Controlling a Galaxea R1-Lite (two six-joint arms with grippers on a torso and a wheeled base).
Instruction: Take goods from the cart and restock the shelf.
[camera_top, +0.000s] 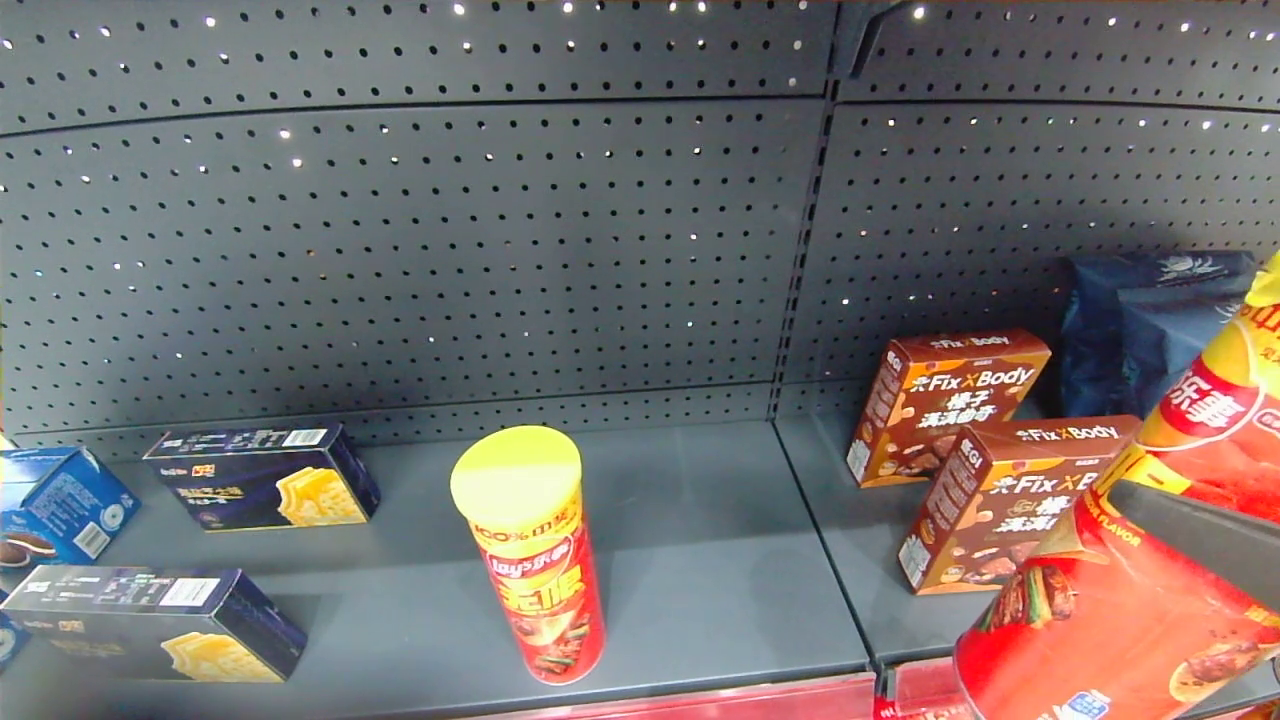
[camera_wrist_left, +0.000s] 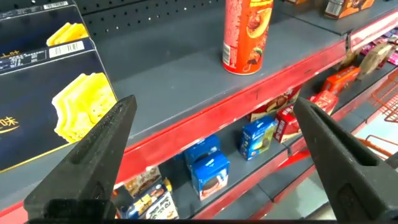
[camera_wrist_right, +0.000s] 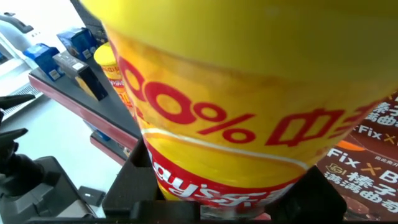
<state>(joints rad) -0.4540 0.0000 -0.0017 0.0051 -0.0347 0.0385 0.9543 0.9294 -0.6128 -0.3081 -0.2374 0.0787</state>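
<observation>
A red and yellow chip can (camera_top: 1150, 560) hangs tilted in front of the shelf's right bay, low at the right of the head view. My right gripper (camera_wrist_right: 230, 202) is shut on this can (camera_wrist_right: 249, 93); one dark finger (camera_top: 1200, 535) crosses its side. A second, matching chip can (camera_top: 530, 555) stands upright near the front edge of the grey shelf board (camera_top: 700, 540). My left gripper (camera_wrist_left: 211, 155) is open and holds nothing. It hovers in front of the shelf's left end, beside a dark blue box (camera_wrist_left: 43, 99), with the standing can (camera_wrist_left: 247, 34) farther off.
Two dark blue cracker boxes (camera_top: 265, 475) (camera_top: 150, 620) and a blue cookie box (camera_top: 55, 505) lie on the left. Two brown boxes (camera_top: 945, 400) (camera_top: 1010, 500) and dark blue bags (camera_top: 1150, 320) fill the right bay. Free board lies around the standing can. A lower shelf (camera_wrist_left: 249, 134) holds small packs.
</observation>
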